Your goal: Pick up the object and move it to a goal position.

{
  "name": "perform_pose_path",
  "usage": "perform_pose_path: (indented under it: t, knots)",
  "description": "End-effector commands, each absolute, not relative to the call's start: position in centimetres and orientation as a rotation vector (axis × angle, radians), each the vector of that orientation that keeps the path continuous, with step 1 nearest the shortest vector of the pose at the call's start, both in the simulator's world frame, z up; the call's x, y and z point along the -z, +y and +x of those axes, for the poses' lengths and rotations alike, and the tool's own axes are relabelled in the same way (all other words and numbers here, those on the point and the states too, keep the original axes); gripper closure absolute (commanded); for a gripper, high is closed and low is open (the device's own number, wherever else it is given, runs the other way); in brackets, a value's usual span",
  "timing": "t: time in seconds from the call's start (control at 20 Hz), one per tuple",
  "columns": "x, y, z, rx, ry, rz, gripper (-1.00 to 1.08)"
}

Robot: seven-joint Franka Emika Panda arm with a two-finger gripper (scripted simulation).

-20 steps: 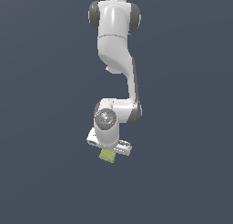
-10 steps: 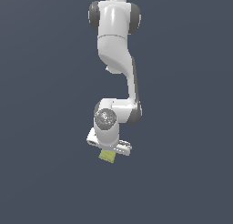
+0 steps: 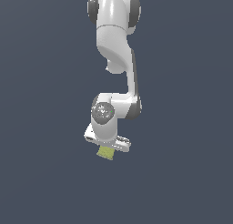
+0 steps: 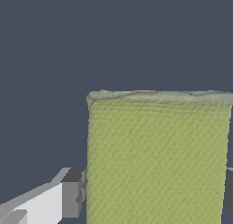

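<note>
Wrist view, nearest to me, is filled by the object (image 4: pixel 157 157), a yellow-green block with a speckled, sponge-like face, and it sits between my jaws: one grey fingertip pad (image 4: pixel 72 193) presses its side, and a sliver of the other shows at the opposite edge. So my jaws are clamped on the object, touching it on both sides. Farther out, the exterior view shows the same block (image 3: pixel 105 152) poking out just beneath my white hand, hanging under the arm (image 3: pixel 116 50), with plain dark ground all around and no bench surface I can make out. I judge the pick-up is done and the carry is the step in hand. The next move, as I see it, calls for keeping the squeeze firm and travelling steadily to the goal, but no goal marker shows in either view, so I cannot tell which way it lies. By count: one object, one arm, one pair of jaws.
</note>
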State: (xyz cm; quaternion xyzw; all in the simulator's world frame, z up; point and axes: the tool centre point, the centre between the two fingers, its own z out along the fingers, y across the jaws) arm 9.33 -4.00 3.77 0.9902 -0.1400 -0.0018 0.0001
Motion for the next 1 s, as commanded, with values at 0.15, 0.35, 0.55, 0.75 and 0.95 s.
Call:
perform_pose_path:
  t: [0.15,0.35,0.55,0.75,0.95]
  knots:
    - [-8.0,-4.9,8.9,0.001,-0.44,3.111,1.08]
    - [-12.3,-5.8,8.3,0.001,-0.441,3.111,1.08]
    - [-16.9,-6.7,7.7,0.001,-0.441,3.111,1.08]
    - [-21.6,-7.7,7.1,0.001,-0.441,3.111,1.08]
    - [-26.2,-8.6,6.5,0.001,-0.441,3.111,1.08]
